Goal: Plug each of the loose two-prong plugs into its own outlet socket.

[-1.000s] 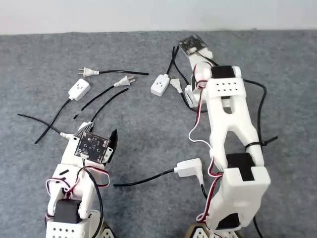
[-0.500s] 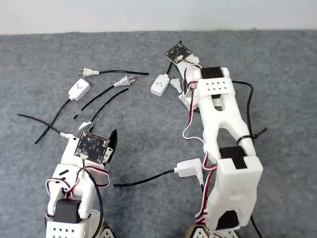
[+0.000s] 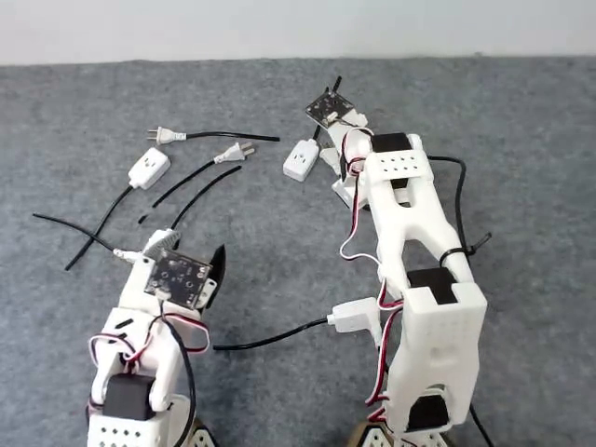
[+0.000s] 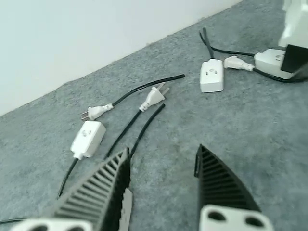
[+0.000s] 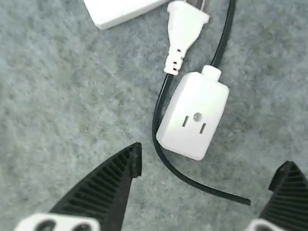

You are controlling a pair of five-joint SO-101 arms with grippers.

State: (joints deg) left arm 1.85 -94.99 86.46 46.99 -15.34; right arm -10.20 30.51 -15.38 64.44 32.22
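The right gripper [image 5: 211, 156] is hovering with its jaws wide apart over a face-up white outlet socket [image 5: 192, 115], a white plug [image 5: 185, 21] lying just beside it near the far edge of the tabletop [image 3: 531, 140]. The left gripper [image 4: 162, 151] is hanging by the near edge, jaws apart and empty; a loose plug [image 4: 98, 111], a second loose plug [image 4: 153, 96] and another socket [image 4: 87, 138] are lying toward the far left corner

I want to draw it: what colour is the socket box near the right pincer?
The socket box is white; the right wrist view shows it best.
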